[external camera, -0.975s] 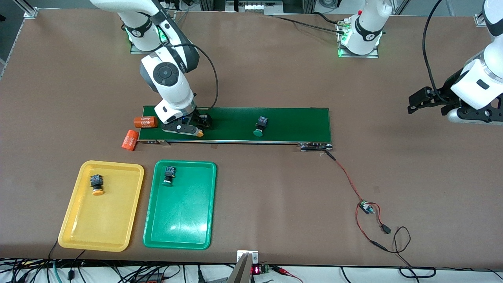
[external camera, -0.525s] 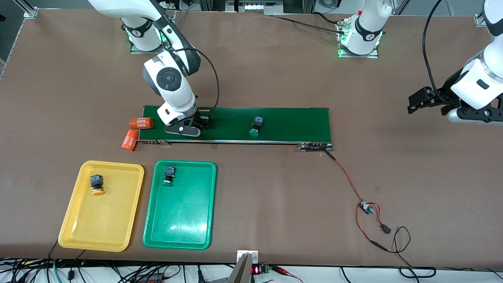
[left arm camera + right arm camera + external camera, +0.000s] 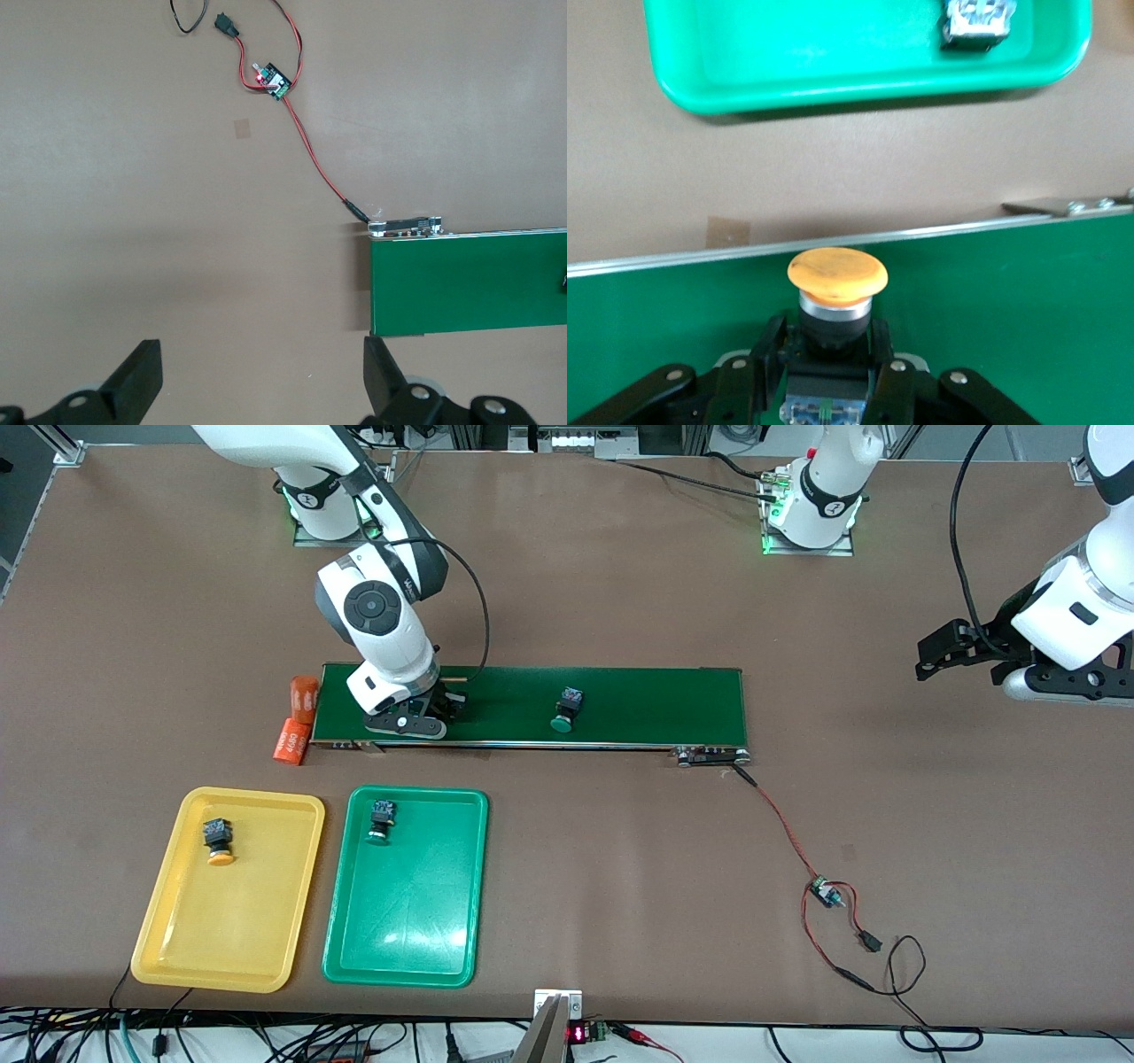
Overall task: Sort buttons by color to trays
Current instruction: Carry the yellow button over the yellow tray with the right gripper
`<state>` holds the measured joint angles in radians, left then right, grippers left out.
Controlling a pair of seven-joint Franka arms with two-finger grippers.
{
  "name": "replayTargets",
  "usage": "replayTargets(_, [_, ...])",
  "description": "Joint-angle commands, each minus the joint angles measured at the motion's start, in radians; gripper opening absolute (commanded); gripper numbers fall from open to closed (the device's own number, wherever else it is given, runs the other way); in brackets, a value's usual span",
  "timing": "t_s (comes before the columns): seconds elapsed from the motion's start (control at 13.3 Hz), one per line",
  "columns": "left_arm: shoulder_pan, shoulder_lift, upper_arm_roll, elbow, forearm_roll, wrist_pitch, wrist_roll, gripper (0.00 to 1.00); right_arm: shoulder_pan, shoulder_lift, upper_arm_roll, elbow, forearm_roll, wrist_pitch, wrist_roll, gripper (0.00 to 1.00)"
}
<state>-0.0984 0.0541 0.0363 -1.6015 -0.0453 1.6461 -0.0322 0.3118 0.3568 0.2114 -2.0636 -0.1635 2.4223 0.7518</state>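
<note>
Fingers (image 3: 881, 376) of the right gripper (image 3: 828, 372) are closed on the black body of a yellow-capped button (image 3: 836, 273), which sits on the conveyor belt (image 3: 620, 700) at the right arm's end, cap pointing toward the front camera. The step in hand is the pick of this button; the next move calls for a lift clear of the belt and a carry over the yellow tray (image 3: 168, 948), which lies nearer the front camera than the belt and beside the green tray (image 3: 403, 948). One yellow-capped button (image 3: 218, 841) already rests in the yellow tray and one green-capped button (image 3: 381, 821) in the green tray. A second green-capped button (image 3: 564, 710) lies unsorted near the middle of the belt.

The left gripper (image 3: 257, 390) waits with its fingers spread wide and empty, above bare tabletop (image 3: 886, 646) off the belt's other end. A small circuit board (image 3: 827, 892) with red and black wires lies on the tabletop there.

Two orange cylinders (image 3: 298, 722) lie just off the belt's end beside the right gripper. The nearer one bears white lettering that appears to read "4680", though the print is too small to be sure. No brand is legible on the buttons or trays.
</note>
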Motion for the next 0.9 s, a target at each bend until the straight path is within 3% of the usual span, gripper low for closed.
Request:
replayTargets(0.0, [0.000, -0.007, -0.001, 0.009, -0.014, -0.016, -0.006, 1.00, -0.007, -0.022, -0.012, 0.113, 0.001, -0.156, -0.078, 0.16])
replayTargets(0.22, [0.000, -0.007, -0.001, 0.011, -0.014, -0.016, -0.006, 1.00, -0.037, -0.056, -0.041, 0.178, 0.004, -0.241, -0.199, 0.16])
replayTargets(0.37, [0.000, -0.007, -0.001, 0.011, -0.014, -0.014, -0.006, 1.00, -0.116, -0.070, -0.044, 0.203, 0.019, -0.265, -0.288, 0.16])
replayTargets(0.52, [0.000, -0.007, -0.001, 0.011, -0.014, -0.014, -0.006, 1.00, -0.178, -0.074, -0.044, 0.242, 0.094, -0.287, -0.440, 0.16])
replayTargets(0.82, [0.000, -0.007, -0.001, 0.011, -0.014, -0.014, -0.006, 1.00, -0.287, -0.042, -0.043, 0.344, 0.107, -0.347, -0.627, 0.17])
